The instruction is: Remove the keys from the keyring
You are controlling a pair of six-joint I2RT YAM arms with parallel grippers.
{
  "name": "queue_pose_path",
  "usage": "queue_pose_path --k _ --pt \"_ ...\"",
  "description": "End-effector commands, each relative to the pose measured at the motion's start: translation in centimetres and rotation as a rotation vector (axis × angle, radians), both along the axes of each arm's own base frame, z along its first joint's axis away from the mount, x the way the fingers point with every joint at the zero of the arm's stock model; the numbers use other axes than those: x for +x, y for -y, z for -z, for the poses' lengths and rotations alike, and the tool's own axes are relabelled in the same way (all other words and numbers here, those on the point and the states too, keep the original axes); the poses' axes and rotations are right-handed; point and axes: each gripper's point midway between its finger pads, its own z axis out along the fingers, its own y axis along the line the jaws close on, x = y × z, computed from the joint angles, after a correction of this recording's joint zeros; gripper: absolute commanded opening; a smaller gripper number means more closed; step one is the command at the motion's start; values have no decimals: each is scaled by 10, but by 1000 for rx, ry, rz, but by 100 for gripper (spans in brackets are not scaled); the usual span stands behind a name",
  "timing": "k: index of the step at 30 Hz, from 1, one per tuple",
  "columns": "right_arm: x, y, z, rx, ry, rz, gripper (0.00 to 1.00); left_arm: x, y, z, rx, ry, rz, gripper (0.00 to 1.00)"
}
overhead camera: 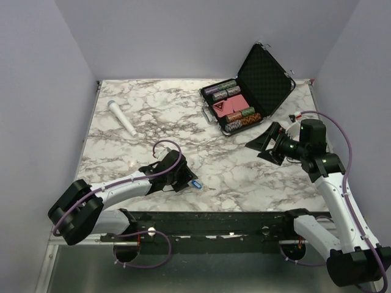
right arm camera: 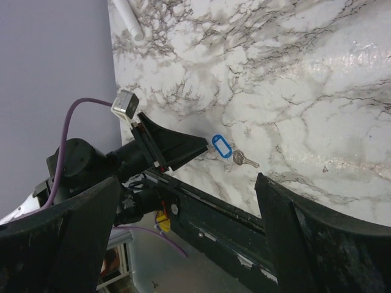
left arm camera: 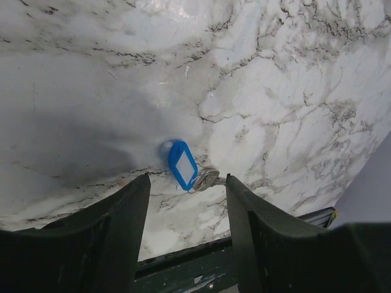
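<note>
The keyring, a small blue tag (overhead camera: 196, 184) with a thin metal ring, lies on the marble table near its front edge. It also shows in the left wrist view (left arm camera: 182, 164) and the right wrist view (right arm camera: 222, 146). The silvery key (right arm camera: 245, 160) lies attached beside the tag, and shows in the left wrist view (left arm camera: 208, 179). My left gripper (overhead camera: 181, 177) is open and empty, low over the table, its fingertips just short of the tag. My right gripper (overhead camera: 263, 145) is open and empty, raised at the right of the table, far from the tag.
An open black case (overhead camera: 253, 91) of poker chips stands at the back right. A white microphone (overhead camera: 122, 118) lies at the back left. The table's front edge and the black rail (overhead camera: 214, 220) run just in front of the tag.
</note>
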Motion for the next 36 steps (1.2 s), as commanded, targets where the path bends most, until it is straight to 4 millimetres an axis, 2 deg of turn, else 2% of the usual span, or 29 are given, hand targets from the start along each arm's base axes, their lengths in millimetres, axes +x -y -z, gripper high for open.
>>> queue_pose_path --k 1,6,17,28,31,36 --pt "0 1 -4 -14 6 -7 100 6 4 9 0 -14 -39 59" --pt "1 2 -2 -25 -1 -9 100 6 7 15 0 -24 -31 56" --pt "0 3 3 -34 -11 -9 100 4 9 22 18 -29 -14 42" --pt "-4 2 6 -31 -19 -19 100 12 12 19 55 1 20 32" --pt "-4 2 6 -32 -18 -19 100 12 14 19 60 8 27 24" --pt "-6 2 7 -36 -18 -27 100 13 15 15 61 22 29 6"
